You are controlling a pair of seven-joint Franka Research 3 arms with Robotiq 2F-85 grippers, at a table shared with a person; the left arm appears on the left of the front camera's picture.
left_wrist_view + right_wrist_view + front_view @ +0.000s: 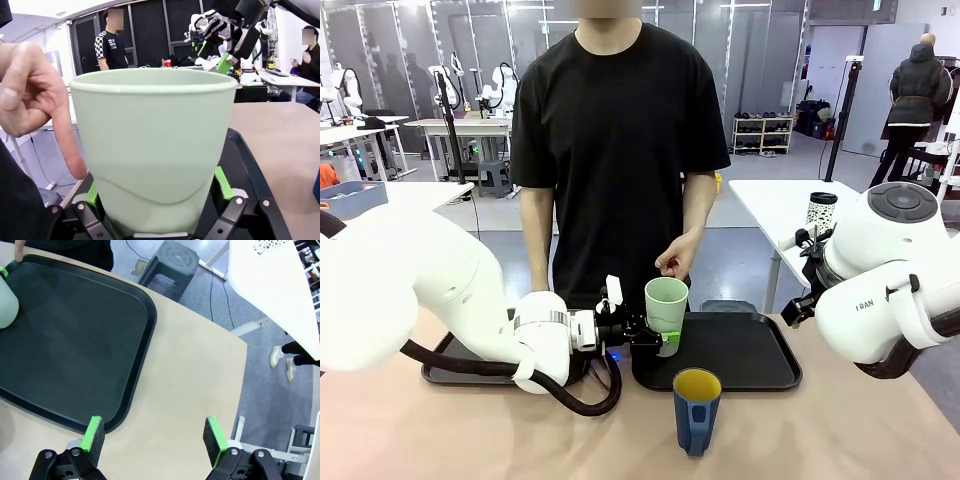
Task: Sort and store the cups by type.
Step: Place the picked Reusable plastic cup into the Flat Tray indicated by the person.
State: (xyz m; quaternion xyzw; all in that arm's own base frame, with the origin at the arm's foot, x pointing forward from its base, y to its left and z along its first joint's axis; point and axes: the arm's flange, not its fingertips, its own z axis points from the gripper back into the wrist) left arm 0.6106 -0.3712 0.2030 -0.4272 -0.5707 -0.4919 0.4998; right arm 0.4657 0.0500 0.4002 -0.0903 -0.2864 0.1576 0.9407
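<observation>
The tall mint-green tumbler stands upright over the left edge of the right black tray. My left gripper is shut on its lower part. In the left wrist view the tumbler sits between the green pads. The dark blue mug, yellow inside, stands on the table in front of that tray, handle toward me. My right gripper hangs open and holds nothing, above the tray's corner and the table. The right gripper also shows high up in the left wrist view.
A person stands at the far side, one hand just above the tumbler, a finger beside it. A second black tray lies under my left arm. A white speckled lidded cup stands on a white table behind.
</observation>
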